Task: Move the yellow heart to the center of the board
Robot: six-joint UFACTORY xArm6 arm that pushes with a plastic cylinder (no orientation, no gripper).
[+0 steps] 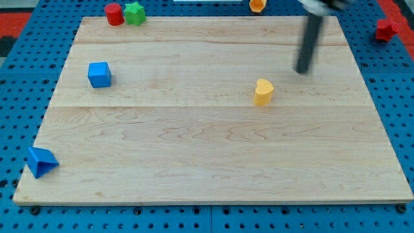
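Observation:
The yellow heart (262,92) sits on the wooden board (207,149), right of the board's middle and a little toward the view's top. My tip (303,70) is at the end of the dark rod coming down from the view's top right. It stands above and to the right of the yellow heart, apart from it by a clear gap.
A blue cube (99,74) sits at the left. A blue triangular block (41,161) lies at the bottom-left corner. A red cylinder (114,13) and a green block (134,13) touch at the top left. An orange block (257,4) is at the top edge. A red block (387,28) lies off the board, top right.

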